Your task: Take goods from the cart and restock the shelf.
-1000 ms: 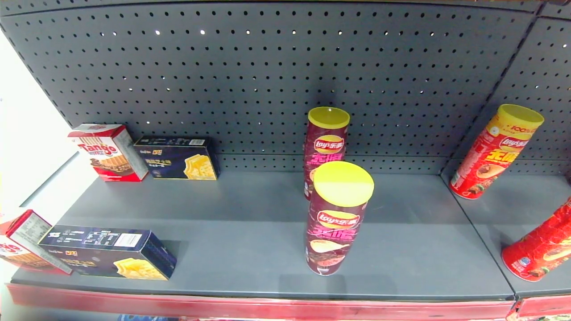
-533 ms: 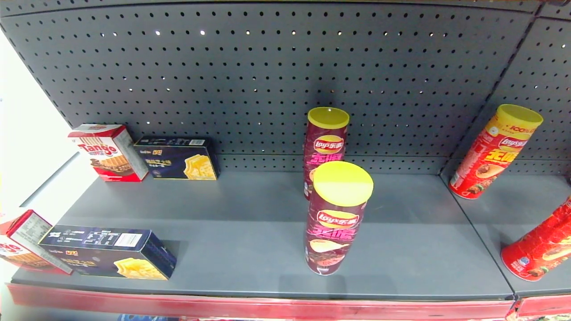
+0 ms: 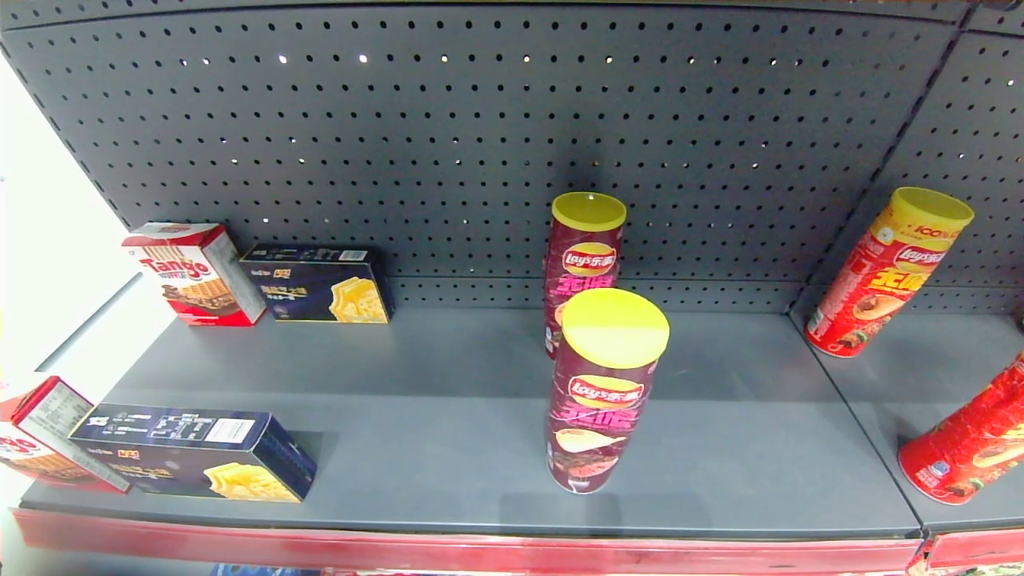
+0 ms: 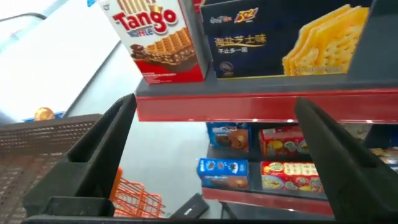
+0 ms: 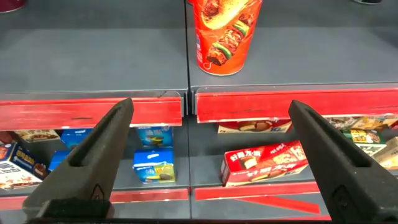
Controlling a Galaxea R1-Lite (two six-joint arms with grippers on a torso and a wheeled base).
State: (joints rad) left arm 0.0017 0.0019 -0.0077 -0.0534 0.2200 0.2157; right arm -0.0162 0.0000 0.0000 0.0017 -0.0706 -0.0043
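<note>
Left gripper (image 4: 216,106) and right gripper (image 5: 211,104) gape empty. Left wrist shows the cart (image 4: 37,137); on the shelf (image 3: 448,416) I count two purple chip cans (image 3: 608,392) (image 3: 586,264), two red chip cans (image 3: 888,272) (image 3: 968,444), two wafer boxes (image 3: 192,272) (image 3: 40,440), two cracker boxes (image 3: 320,284) (image 3: 200,456).

Dark grey shelf (image 3: 448,400) with a red front strip; grey back panel (image 3: 448,144) patterned with rows of holes. Mid-frame, the front can (image 3: 600,416) and rear can (image 3: 586,260) are maroon, yellow-lidded. Upper right, a red can (image 3: 884,280) has a yellow lid. Lower left, a navy box (image 3: 192,452) is printed with yellow crackers.
</note>
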